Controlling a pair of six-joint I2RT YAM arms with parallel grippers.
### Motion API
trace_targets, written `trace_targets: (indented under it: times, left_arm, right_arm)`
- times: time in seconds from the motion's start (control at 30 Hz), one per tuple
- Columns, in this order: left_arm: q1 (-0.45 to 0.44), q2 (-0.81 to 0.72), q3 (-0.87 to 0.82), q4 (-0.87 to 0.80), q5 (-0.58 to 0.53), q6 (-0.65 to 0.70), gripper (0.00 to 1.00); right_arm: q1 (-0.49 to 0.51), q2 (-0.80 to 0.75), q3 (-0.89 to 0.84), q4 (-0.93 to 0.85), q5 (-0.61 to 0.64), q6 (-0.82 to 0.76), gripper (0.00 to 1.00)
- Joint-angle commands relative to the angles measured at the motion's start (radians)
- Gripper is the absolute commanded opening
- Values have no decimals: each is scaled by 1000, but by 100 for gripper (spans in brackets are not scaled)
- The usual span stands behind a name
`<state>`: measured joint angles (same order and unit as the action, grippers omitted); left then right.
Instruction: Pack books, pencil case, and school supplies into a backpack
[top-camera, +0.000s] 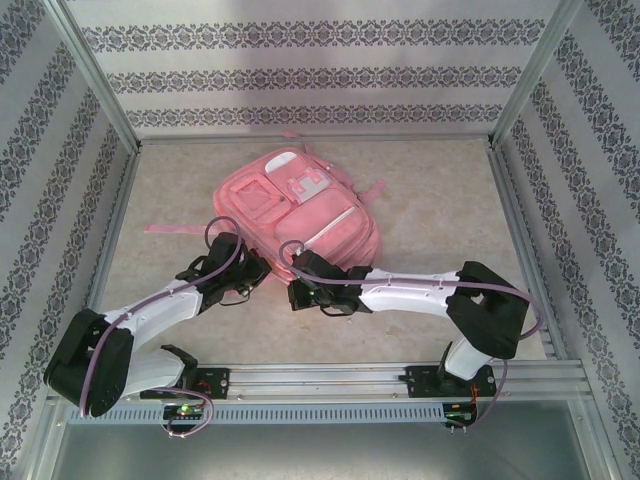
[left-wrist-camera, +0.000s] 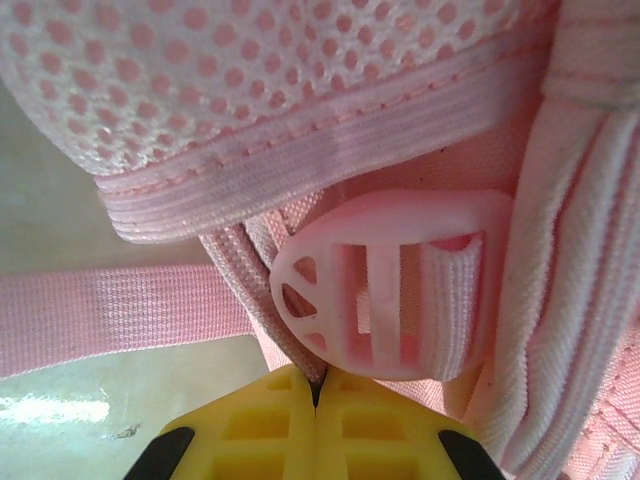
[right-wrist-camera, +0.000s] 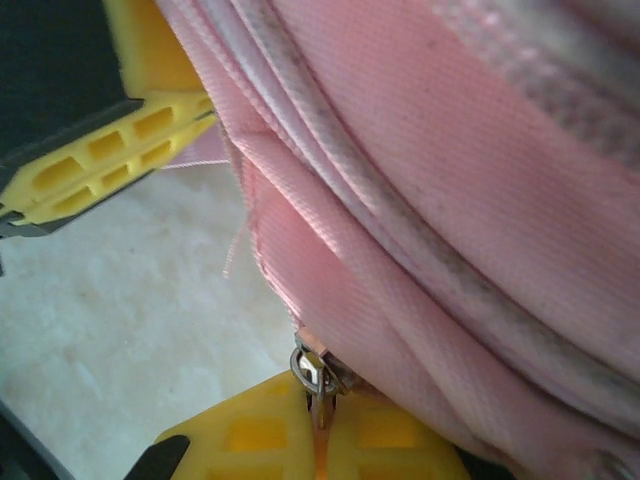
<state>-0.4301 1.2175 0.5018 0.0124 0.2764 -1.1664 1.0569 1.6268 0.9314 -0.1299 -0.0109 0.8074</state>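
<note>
The pink backpack (top-camera: 300, 205) lies flat in the middle of the table, its front pockets facing up. My left gripper (top-camera: 250, 280) is at its near left corner, and its yellow fingers (left-wrist-camera: 260, 420) are shut on a pink corded fabric edge of the backpack (left-wrist-camera: 300, 340), just below a pink plastic strap buckle (left-wrist-camera: 385, 290). My right gripper (top-camera: 298, 293) is at the near edge beside it, shut on a metal zipper pull (right-wrist-camera: 320, 372) under the pink folds (right-wrist-camera: 450, 200). The books, pencil case and school supplies are out of view.
A loose pink strap (top-camera: 165, 228) trails left over the beige table (top-camera: 440, 200). Metal frame rails (top-camera: 520, 230) and patterned walls close in the sides and back. The left gripper's yellow fingers (right-wrist-camera: 100, 160) sit close to my right gripper.
</note>
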Motion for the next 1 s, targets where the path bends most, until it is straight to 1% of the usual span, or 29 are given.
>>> trace_targets:
  times: [0.0,0.17,0.5,0.6,0.7,0.83,0.87,0.93,0.97]
  left_arm:
    - [37,-19,48,-7,-108,41,0]
    - [59,-46,48,-36,-114,53,0]
    - [96,-95,40,-90,-118,80,0]
    - [102,-93,44,-98,-117,91,0]
    - [113,-86,62,-120,-114,119,0]
    - [172,-57,148,-214,-61,217,0]
    - [187,-46,175,-239,-45,242,2]
    - [223,-24,230,-302,-24,280,25]
    - [236,-21,251,-331,-19,283,34]
  right_arm:
    - [9,-17,41,-250,55,-22,0]
    - [-3,-77,2,-283,87,-21,0]
    - [-112,-196,-74,-302,31,-61,0]
    - [-136,-211,-89,-288,-10,-91,0]
    - [-144,-192,-68,-279,-80,-143,0]
    - [-125,-174,-39,-234,-164,-177,0]
    - [-114,-168,-29,-219,-168,-172,0]
    - [-93,-148,-5,-167,-187,-137,0]
    - [-88,-133,7,-135,-197,-111,0]
